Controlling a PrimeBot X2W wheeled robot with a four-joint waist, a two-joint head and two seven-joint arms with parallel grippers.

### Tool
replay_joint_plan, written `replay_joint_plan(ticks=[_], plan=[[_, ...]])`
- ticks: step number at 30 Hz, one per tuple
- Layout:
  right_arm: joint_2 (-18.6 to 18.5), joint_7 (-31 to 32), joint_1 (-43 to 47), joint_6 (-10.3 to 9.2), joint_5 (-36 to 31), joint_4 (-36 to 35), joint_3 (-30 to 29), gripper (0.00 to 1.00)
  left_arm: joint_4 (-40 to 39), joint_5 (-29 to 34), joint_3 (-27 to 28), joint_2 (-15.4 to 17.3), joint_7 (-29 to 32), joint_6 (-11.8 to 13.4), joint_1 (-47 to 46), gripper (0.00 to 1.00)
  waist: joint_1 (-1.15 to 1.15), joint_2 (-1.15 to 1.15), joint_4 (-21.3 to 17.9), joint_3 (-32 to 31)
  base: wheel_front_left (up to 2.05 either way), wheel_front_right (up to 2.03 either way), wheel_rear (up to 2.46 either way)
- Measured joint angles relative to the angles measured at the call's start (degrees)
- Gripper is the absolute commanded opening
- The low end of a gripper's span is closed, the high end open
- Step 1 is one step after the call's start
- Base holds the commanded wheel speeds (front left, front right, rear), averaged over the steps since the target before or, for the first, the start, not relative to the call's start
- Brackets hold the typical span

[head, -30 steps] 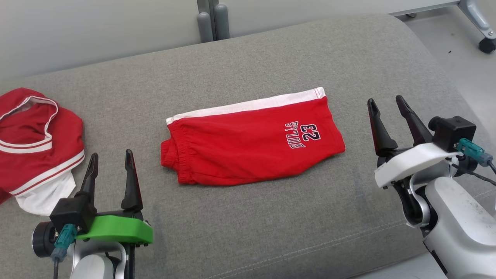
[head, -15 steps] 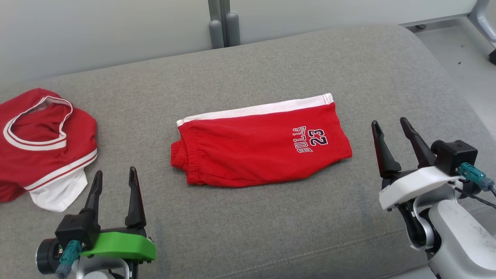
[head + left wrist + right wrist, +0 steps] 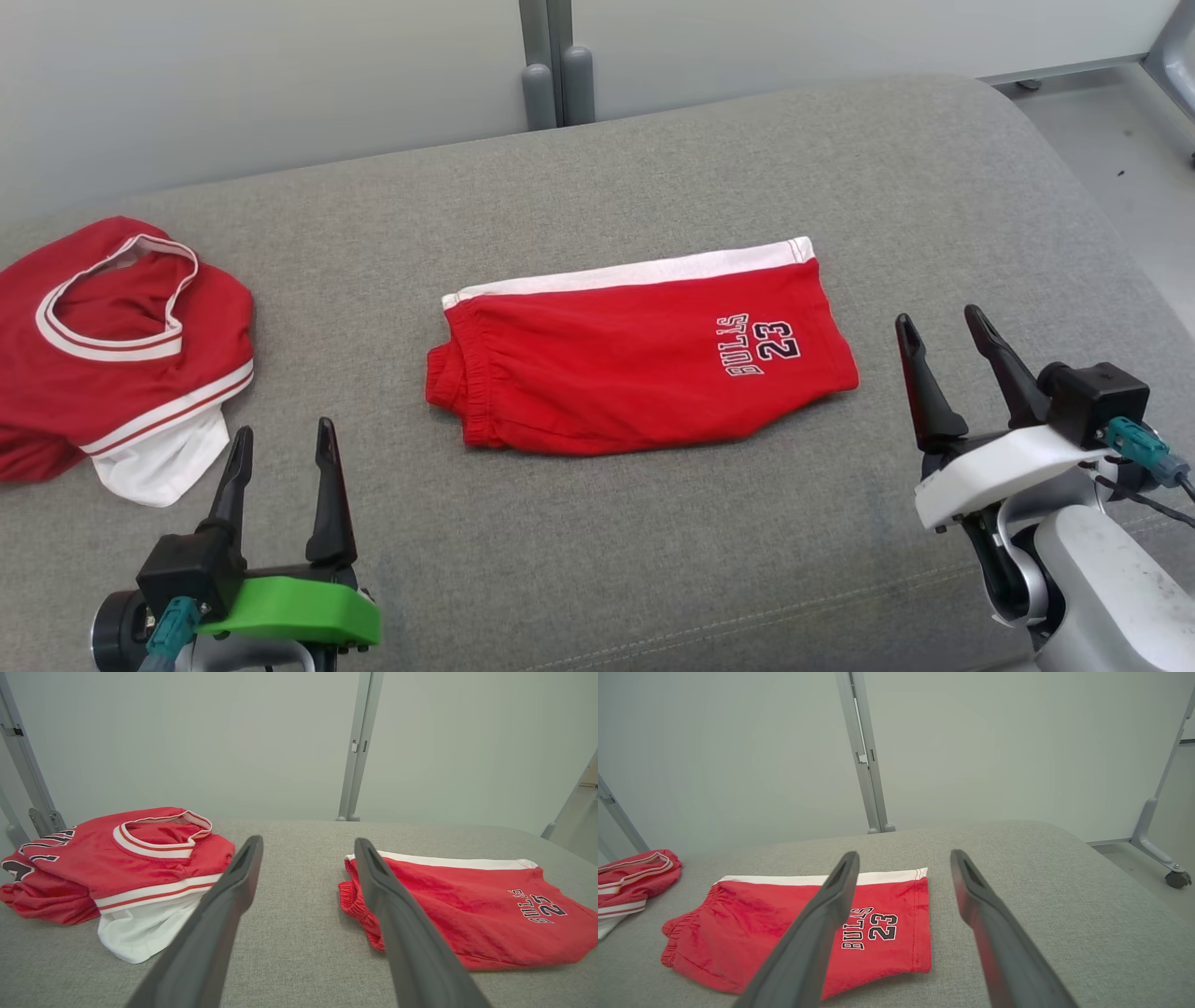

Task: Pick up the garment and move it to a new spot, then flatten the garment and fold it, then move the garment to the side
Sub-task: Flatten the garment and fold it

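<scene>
The head camera has swung: the red shorts (image 3: 644,359) now sit lower and rightward, the left pincer (image 3: 285,429) and right pincer (image 3: 936,315) nearer the bottom edge.

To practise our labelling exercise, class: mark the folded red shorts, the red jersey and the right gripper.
folded red shorts (image 3: 616,373), head view, plain red cloth left of the lettering.
red jersey (image 3: 117,392), head view, red body below the neck trim.
right gripper (image 3: 935,315), head view, midway between its open fingertips.
</scene>
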Motion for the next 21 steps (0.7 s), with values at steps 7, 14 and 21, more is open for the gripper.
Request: replay_joint_plan(ticks=[7,14,21], plan=[[0.0,0.0,1.1,0.0,-0.4,-0.3,-0.4,1.0,-0.2,0.0,0.0,0.0,0.0,0.0,1.4,1.0,0.0,0.0,0.5,-0.7,0.0,0.0,0.0],[0.1,0.0,1.3,0.0,-0.8,-0.7,-0.8,1.0,-0.6,-0.2,0.0,0.0,0.0,0.0,1.5,1.0,0.0,0.0,0.9,-1.0,0.0,0.0,0.0],[0.3,0.0,2.0,0.01,-0.8,-0.9,-1.2,1.0,-0.9,-0.8,0.0,0.0,0.0,0.0,1.9,1.0,0.0,0.0,1.3,-1.1,0.0,0.0,0.0]])
